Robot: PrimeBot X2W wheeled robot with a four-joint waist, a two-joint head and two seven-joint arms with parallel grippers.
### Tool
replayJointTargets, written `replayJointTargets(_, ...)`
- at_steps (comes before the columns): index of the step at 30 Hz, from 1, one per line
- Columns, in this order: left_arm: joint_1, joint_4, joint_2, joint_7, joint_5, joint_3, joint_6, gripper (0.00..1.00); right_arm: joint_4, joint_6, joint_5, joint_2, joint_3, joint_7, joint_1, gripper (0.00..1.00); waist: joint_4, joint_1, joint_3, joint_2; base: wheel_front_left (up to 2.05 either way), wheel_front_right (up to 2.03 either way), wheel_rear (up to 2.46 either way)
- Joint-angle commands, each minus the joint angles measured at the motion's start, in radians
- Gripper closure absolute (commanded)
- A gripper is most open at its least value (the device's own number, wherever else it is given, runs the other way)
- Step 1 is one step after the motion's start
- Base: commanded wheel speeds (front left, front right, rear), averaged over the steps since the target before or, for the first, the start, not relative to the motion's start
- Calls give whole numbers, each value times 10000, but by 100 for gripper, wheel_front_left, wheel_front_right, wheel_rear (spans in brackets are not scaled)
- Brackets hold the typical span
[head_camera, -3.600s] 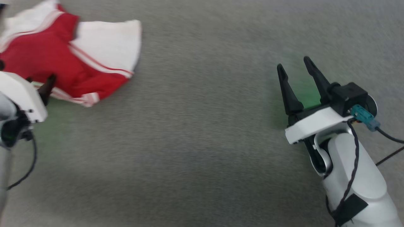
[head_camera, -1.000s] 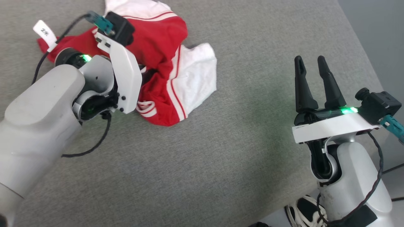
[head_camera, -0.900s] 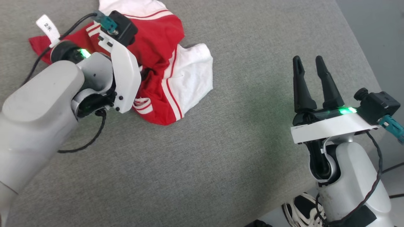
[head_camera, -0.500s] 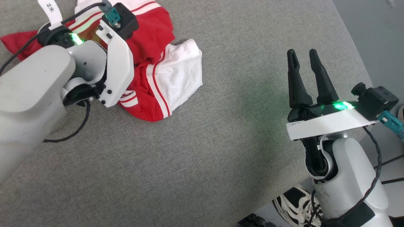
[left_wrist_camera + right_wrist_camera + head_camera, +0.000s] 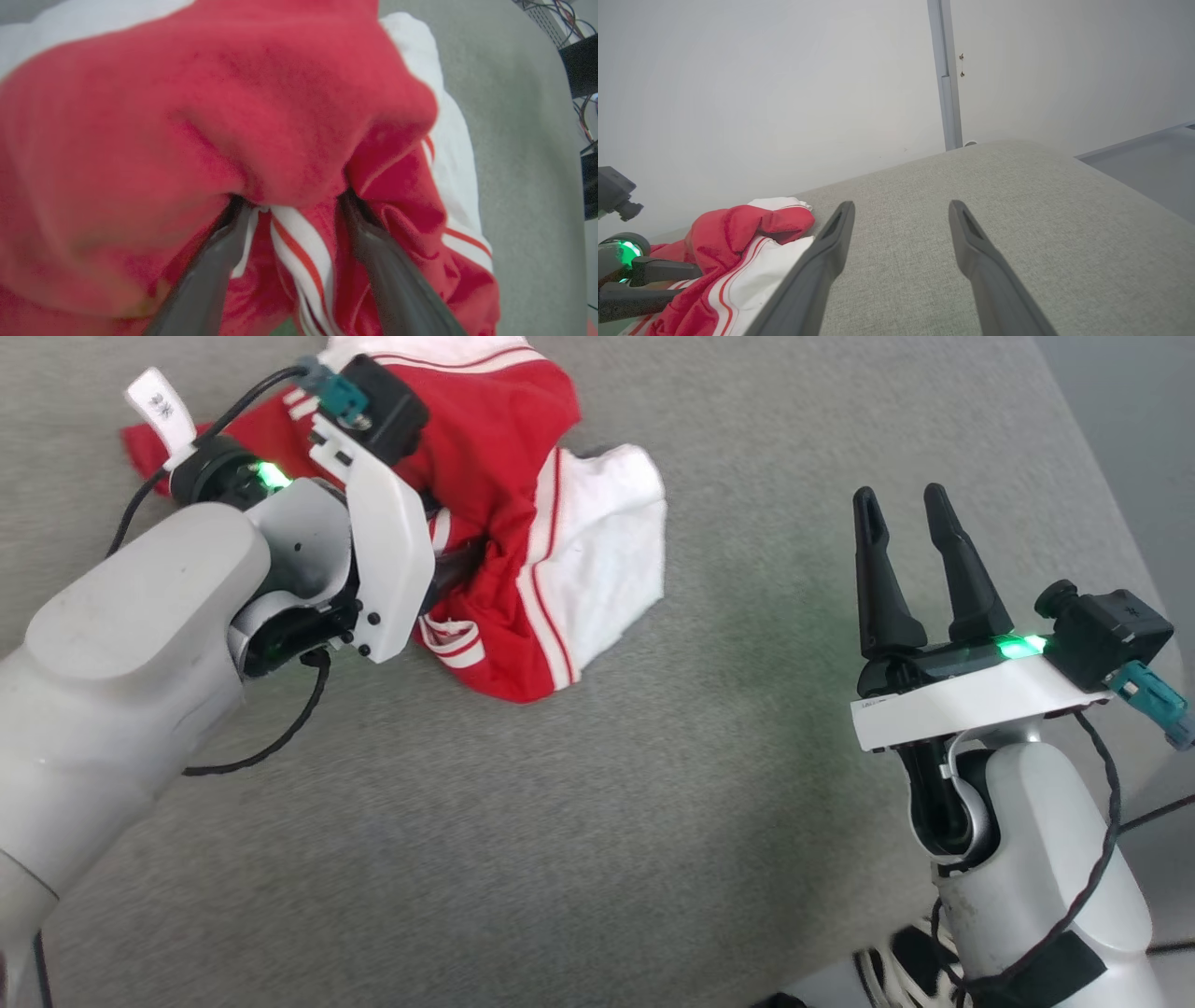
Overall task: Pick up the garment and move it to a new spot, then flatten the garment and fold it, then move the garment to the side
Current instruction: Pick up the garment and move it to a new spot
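Risking a snag on withdrawal: left hand (image 5: 292,201) spread apart, tips buried in bunched garment (image 5: 499,439), striped trim (image 5: 299,242) lying between; right hand (image 5: 900,497) spread, empty, well clear.

A white tag (image 5: 161,409) sticks up from the black cable (image 5: 233,406) on the left arm (image 5: 140,616). It has dark marks, too blurry to read. A small label (image 5: 873,707) sits on the white plate (image 5: 980,700) behind the right pincer (image 5: 900,493). Its print is too tiny to read.
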Motion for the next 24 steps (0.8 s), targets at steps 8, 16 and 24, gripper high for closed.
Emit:
replayJointTargets(8, 926, -528, 39, -1906, -981, 235, 115, 0, 264, 1, -992, -4, -399, -48, 193, 0, 1455, 0, -1240, 0, 0, 0, 0)
replayJointTargets(16, 2875, 174, -29, -5082, -1398, 667, 113, 0, 603, 1, -2006, -63, -862, -48, 724, 0, 2578, 0, -2157, 0, 0, 0, 0)
replayJointTargets(24, 4907, 842, -107, -6597, -1921, 1439, 182, 0, 743, 1, -2217, -606, -1396, -48, 1562, 0, 3819, 0, -3016, 0, 0, 0, 0)
